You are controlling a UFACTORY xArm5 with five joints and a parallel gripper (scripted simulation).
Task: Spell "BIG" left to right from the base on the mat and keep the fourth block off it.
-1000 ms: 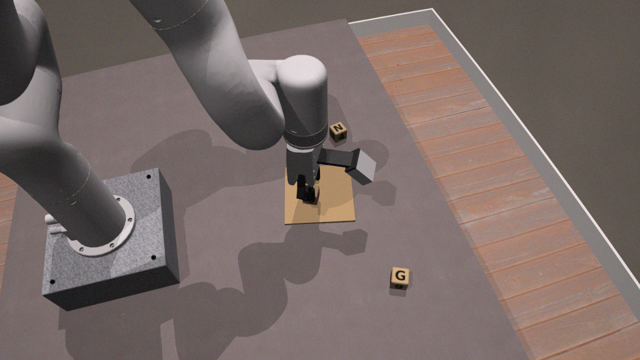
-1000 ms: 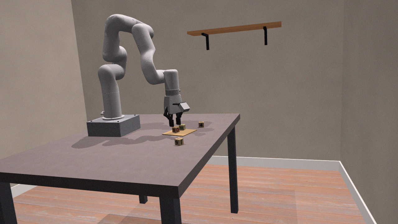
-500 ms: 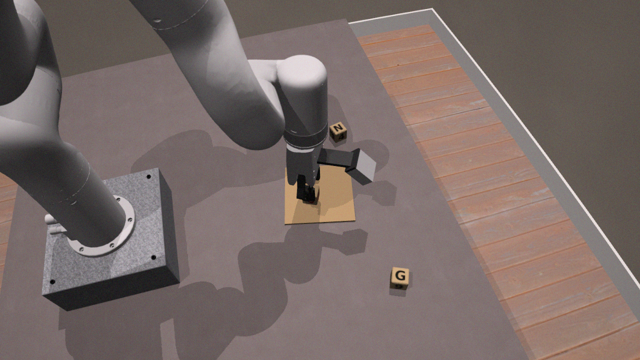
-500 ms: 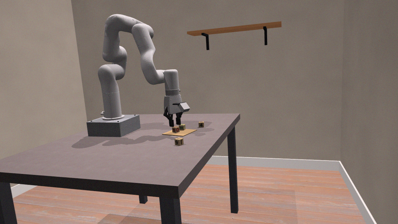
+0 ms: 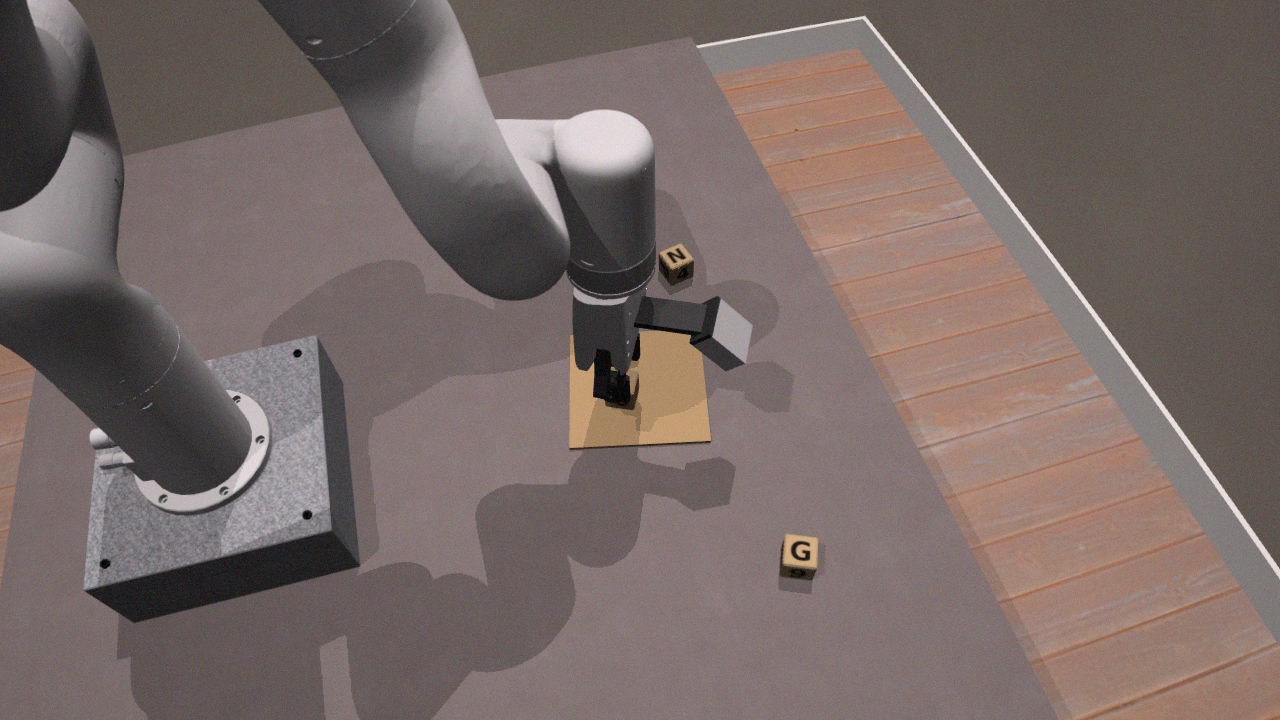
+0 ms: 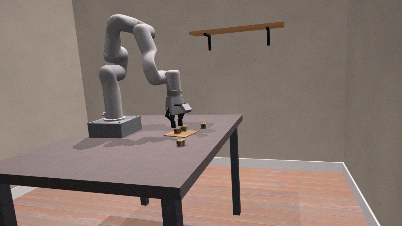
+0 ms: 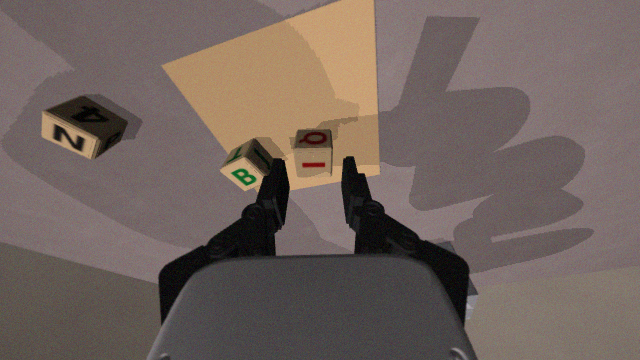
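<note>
The grey-brown tabletop point(image 5: 465, 537) point(image 6: 112, 163) point(image 7: 190, 30) supports a flat tan square mat point(image 5: 662, 420) point(image 6: 184, 133) point(image 7: 280, 75). The black two-finger gripper point(image 5: 617, 380) point(image 6: 176, 124) point(image 7: 314, 171), fingers half spread and empty, hovers above. The wooden cube with red I point(image 6: 177, 130) point(image 7: 313, 160) lies on the mat, beside the wooden cube with green B point(image 6: 183, 128) point(image 7: 245, 172); the wooden cube with black G point(image 5: 799, 555) point(image 6: 180, 142) remains to be placed.

Between the earlier pictures and now, no clear change shows in the pose of the hand point(image 5: 617, 390) point(image 6: 176, 124) point(image 7: 316, 162) or in what lies below and around it. Any shift of its fingers is too slight to tell, and the wrist view has no earlier picture for comparison.
</note>
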